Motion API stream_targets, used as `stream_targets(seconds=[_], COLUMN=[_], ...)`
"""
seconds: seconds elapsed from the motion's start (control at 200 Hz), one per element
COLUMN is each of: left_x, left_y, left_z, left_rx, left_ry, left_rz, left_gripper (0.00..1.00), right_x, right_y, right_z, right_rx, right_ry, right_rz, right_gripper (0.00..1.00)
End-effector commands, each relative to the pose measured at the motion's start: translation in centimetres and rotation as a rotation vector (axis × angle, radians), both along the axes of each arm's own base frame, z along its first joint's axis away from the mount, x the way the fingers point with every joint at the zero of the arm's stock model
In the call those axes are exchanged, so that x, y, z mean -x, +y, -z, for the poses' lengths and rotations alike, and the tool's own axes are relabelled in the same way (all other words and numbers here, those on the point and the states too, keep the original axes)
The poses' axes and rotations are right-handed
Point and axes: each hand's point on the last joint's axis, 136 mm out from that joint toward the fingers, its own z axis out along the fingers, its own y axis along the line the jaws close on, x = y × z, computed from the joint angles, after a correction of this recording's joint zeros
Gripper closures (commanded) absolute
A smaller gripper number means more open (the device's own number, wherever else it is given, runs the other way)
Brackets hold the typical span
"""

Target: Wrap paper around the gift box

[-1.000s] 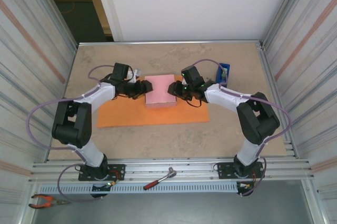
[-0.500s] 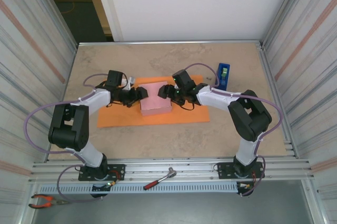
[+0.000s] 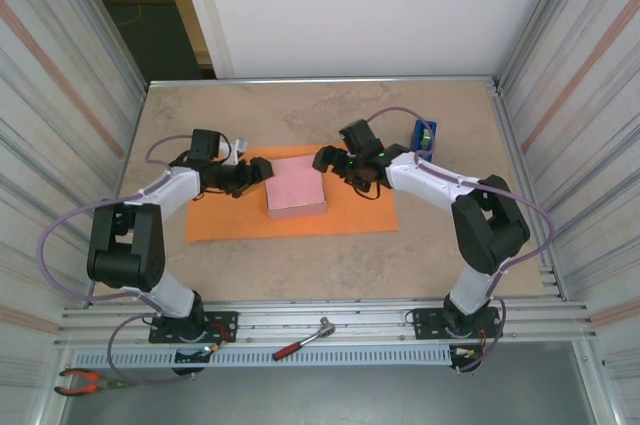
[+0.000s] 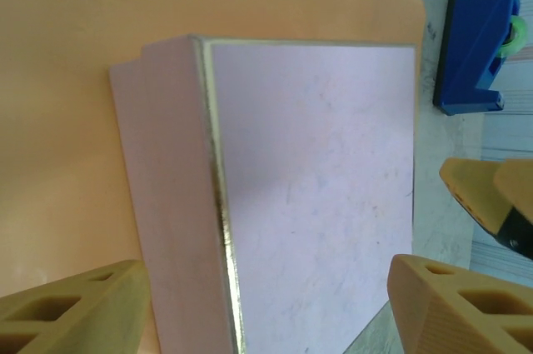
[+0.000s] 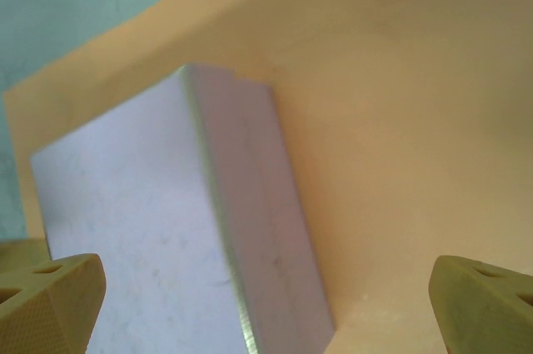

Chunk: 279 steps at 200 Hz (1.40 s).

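**Beige tabletop: both claws spread wide at the pink box**

Beige stone-look table (image 3: 300, 110) is seen from above, fenced left and right by ribbed metal walls, with a white panel behind. The paper (image 3: 230, 220) is laid flat across the middle, and the gift box (image 3: 297, 185) is set upon it, slightly skewed, with its far edge close to the sheet's far edge.

The left gripper (image 3: 262, 173) is brought in low at the box's far left corner. From the left wrist its jaws are seen spread wide, the fingers (image 4: 67, 312) standing on either side of the box's near end; nothing is clamped. No contact with the box can be made out.

The right gripper (image 3: 325, 160) is placed at the far right corner. It too is opened fully: in the right wrist view its fingertips (image 5: 487, 300) are pushed out to both lower corners, with the box and bare orange sheet between them. Nothing is held there.

Now the room. A wide stretch of paper is left free on the box's left, a narrower one on its right, and a strip is left along the near side. The blue tape dispenser (image 3: 425, 138) is parked on bare table just beyond the sheet's far right corner, close behind the right arm. Open tabletop is found at the far end and along the near edge.
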Motion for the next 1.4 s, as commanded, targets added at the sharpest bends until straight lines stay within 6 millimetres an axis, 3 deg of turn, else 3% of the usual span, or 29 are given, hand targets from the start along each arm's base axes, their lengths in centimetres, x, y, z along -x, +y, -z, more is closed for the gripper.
stream_targets(seconds=[0.0,0.316,0.531,0.872,1.097,1.393], left_x=[0.1,-1.1,-1.9,-3.2,-1.7,1.9], left_y=[-0.3,-1.7,-3.2,-3.9,-2.0,-1.9], left_z=[-1.4,-1.3,-0.9,-1.3,-1.3,0.3], left_rx=[0.016,0.043,0.039,0.022,0.013,0.046], left_ry=[-0.027,-0.013,-0.004,-0.011,-0.021,0.016], left_rz=[0.031,0.057,0.091,0.104,0.059,0.076], left_gripper=[0.23,0.23,0.23,0.23,0.23,0.27], right_x=[0.9,2.6,3.2,3.2,3.1,2.9], right_y=[-1.0,1.5,3.2,3.4,3.4,4.3], right_z=[0.9,1.0,1.1,1.3,1.3,1.9], right_rx=[-0.107,-0.155,-0.174,-0.151,-0.138,-0.143], right_ry=[0.071,0.037,0.037,0.038,0.041,0.057], right_rz=[0.028,-0.078,-0.127,-0.153,-0.161,-0.182], right_gripper=[0.02,0.0,0.11,0.16,0.18,0.25])
